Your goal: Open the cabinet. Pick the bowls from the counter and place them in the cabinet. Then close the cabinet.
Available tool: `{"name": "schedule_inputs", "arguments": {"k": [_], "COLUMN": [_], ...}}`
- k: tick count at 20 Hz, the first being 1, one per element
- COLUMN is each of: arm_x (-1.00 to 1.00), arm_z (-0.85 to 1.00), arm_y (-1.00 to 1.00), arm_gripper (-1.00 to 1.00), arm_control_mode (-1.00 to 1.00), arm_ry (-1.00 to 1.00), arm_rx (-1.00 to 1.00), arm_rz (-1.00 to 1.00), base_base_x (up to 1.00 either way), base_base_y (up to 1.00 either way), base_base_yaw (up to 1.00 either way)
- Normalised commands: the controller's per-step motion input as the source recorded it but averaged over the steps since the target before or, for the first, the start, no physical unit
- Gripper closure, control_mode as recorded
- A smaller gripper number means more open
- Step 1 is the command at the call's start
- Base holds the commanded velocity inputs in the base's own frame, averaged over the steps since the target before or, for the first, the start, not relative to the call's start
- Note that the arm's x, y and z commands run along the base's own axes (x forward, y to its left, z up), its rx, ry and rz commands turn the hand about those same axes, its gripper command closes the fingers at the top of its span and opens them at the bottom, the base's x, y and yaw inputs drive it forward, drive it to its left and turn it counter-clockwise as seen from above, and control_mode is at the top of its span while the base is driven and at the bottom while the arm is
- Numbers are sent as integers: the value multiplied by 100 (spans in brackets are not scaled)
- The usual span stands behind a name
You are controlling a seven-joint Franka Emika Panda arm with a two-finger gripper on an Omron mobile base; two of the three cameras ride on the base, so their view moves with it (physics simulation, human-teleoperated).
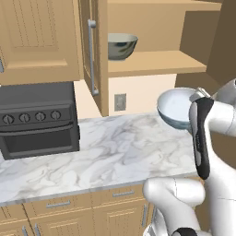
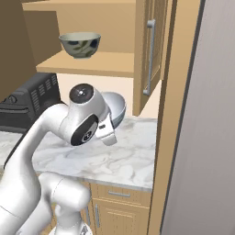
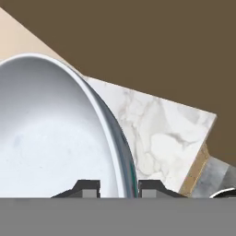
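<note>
Gripping the rim of a round, deep bowl with a grey-blue outside and a pale whitish inside (image 3: 55, 133), the two-finger gripper (image 3: 119, 188) has one dark tip inside the wall and one outside, the jaws narrowed onto it. In the left base view this held bowl (image 1: 176, 107) hangs in the air above the right end of the white, grey-veined marble worktop (image 1: 101, 152), clear of the surface and tilted so that its opening faces left and up. In the right base view it (image 2: 115, 106) sits just behind the white arm's wrist, partly hidden by it, below the shelf level.

Up and to the left of the held bowl, the light-oak wall cabinet (image 1: 152, 62) stands open. Its left door (image 1: 94, 55) is swung out toward the camera, with the long silver bar handle (image 1: 92, 57) showing on its edge. A second deep bowl, cream with a dark leafy pattern (image 1: 121, 46), stands upright on the inner shelf, toward its left end. The same patterned bowl (image 2: 80, 44) appears in the right base view, set back from the shelf's front edge.

Far left on the worktop stands a black oven with a row of knobs (image 1: 37, 120). A closed raised-panel cabinet door (image 1: 39, 39) hangs above it. Low oak drawers with short handles (image 1: 60, 205) run under the worktop's near edge.
</note>
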Motion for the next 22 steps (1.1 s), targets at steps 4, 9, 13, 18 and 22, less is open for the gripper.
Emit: {"name": "schedule_inputs", "arguments": {"k": [4, 9, 13, 18, 22], "arm_x": [-68, -48, -4, 23, 44], "arm_z": [100, 100, 100, 76, 10], "arm_y": [0, 0, 0, -7, -23], "arm_gripper": [100, 100, 100, 100, 100], "arm_control_mode": [-100, -100, -100, -100, -100], "arm_ry": [-17, -11, -1, 0, -7], "arm_rx": [7, 12, 4, 6, 4], "arm_rz": [-5, -12, -21, -13, 0], "base_base_x": [0, 0, 0, 0, 0], "base_base_y": [0, 0, 0, 0, 0], "base_base_yaw": [0, 0, 0, 0, 0]}}
